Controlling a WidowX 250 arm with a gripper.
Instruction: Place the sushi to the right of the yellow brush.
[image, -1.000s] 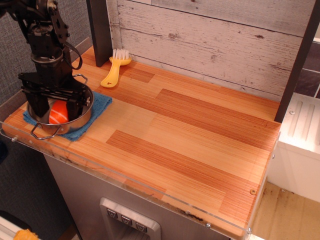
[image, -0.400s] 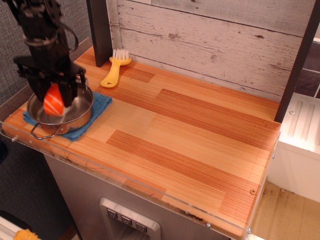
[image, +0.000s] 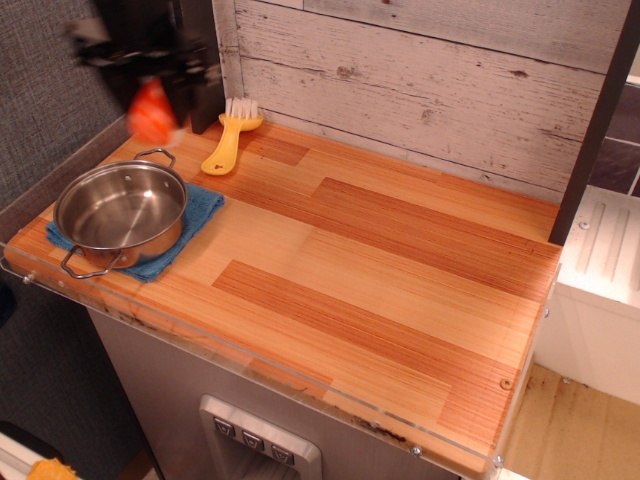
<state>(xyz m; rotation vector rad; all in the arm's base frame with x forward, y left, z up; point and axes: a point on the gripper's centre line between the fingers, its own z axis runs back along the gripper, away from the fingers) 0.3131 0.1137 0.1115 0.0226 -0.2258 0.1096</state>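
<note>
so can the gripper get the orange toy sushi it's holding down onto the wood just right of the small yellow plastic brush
Probably yes. The gripper holds the orange toy sushi in the air, up and left of the small yellow plastic brush. The bare wooden counter right of the brush has nothing on it, and the steel pot sits off to the left.

no readable text, label, brand, number or sign appears on anything here.

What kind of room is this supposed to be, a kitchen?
Probably a mock or toy kitchen: a wooden counter with a steel pot on a blue cloth, and a yellow brush by a plank wall.
</note>
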